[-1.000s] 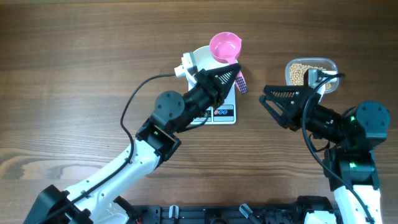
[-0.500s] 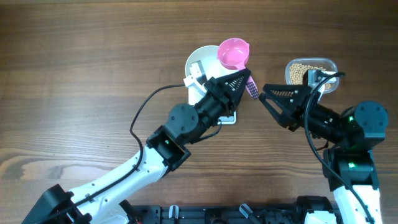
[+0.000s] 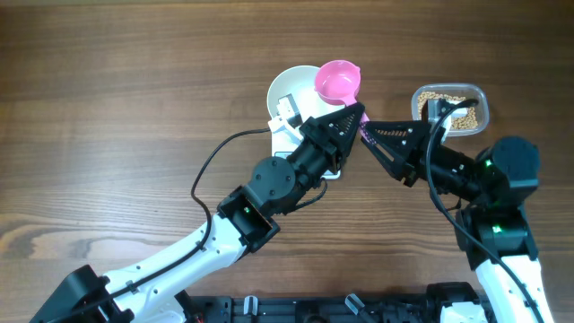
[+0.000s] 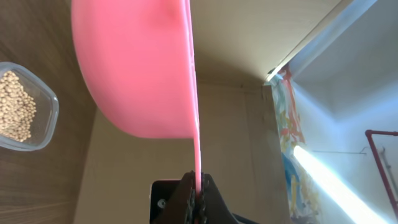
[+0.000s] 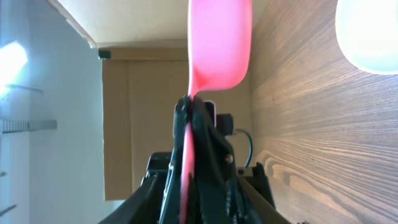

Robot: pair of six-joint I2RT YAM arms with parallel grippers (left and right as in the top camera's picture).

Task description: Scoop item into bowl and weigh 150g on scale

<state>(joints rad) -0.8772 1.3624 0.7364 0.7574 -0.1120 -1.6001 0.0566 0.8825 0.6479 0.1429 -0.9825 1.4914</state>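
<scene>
The pink scoop (image 3: 337,82) hangs over the right rim of the white bowl (image 3: 289,90). My left gripper (image 3: 356,115) is shut on its thin handle (image 4: 196,177). My right gripper (image 3: 366,135) has come in from the right. Its fingers (image 5: 258,186) stand apart on either side of the handle and the left gripper's tip. The beans (image 3: 446,101) lie in a clear tub (image 3: 482,105) at the right, also visible in the left wrist view as beans (image 4: 13,109). The scale is hidden under my left arm and the bowl. In the right wrist view the scoop (image 5: 221,43) is edge-on, and the bowl (image 5: 370,31) is at the top right.
Brown wooden table (image 3: 108,108) stretches all around. My left arm's black cable (image 3: 211,166) loops over the table left of the bowl. The right arm's base (image 3: 502,224) stands at the lower right, far from the tub.
The left gripper has moved the scoop slightly to the right. The right gripper has moved left to the scoop's handle and its fingers have narrowed.
</scene>
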